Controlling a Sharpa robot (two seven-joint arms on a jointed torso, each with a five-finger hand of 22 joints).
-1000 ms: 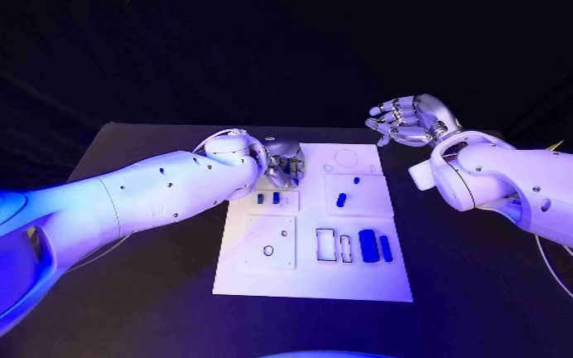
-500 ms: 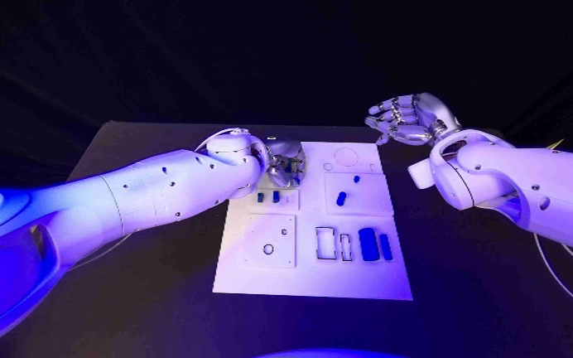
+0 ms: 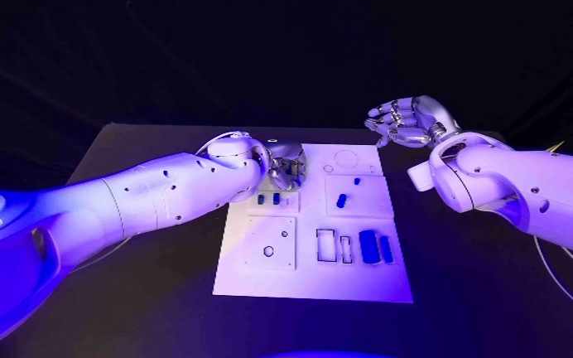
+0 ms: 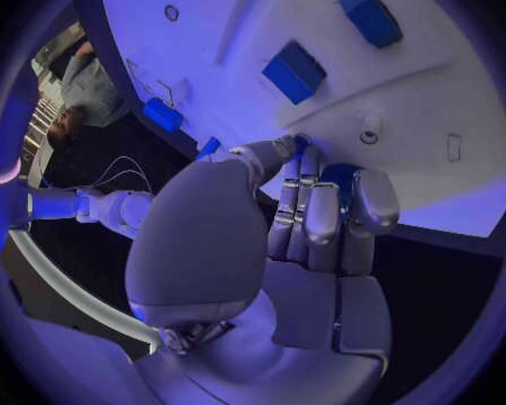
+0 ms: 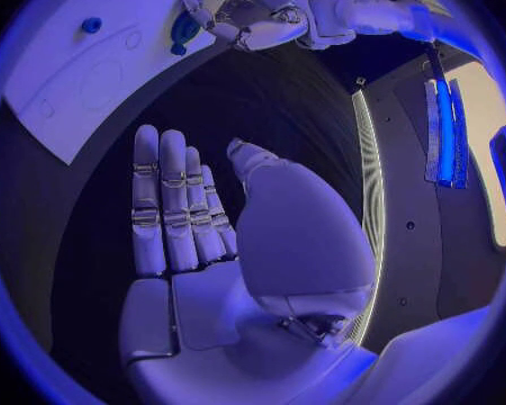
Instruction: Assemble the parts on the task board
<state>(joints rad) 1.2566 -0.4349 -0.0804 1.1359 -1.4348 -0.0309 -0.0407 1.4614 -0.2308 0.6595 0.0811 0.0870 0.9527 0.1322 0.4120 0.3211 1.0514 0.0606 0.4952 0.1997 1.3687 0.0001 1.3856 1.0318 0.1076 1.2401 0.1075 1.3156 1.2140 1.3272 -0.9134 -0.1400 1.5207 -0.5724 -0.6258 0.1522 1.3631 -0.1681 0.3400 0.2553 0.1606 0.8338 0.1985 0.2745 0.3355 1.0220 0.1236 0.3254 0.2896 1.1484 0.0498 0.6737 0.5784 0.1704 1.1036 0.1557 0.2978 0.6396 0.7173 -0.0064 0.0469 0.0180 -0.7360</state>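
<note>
We start with the task board [image 3: 313, 225] in the middle of the table [image 3: 143, 308]. Our left hand [image 3: 284, 166] sits over its far left corner, fingers wrapped around a blue part [image 4: 334, 176] — the part lies inside the grip, just above the board face, and we can't judge its long axis. Two seated blue pieces [image 3: 269, 198] lie just nearer us. Our right hand [image 3: 410, 121] hangs beyond the far right corner, fingers loosely curled, holding nothing — the left is plainly nearer.
</note>
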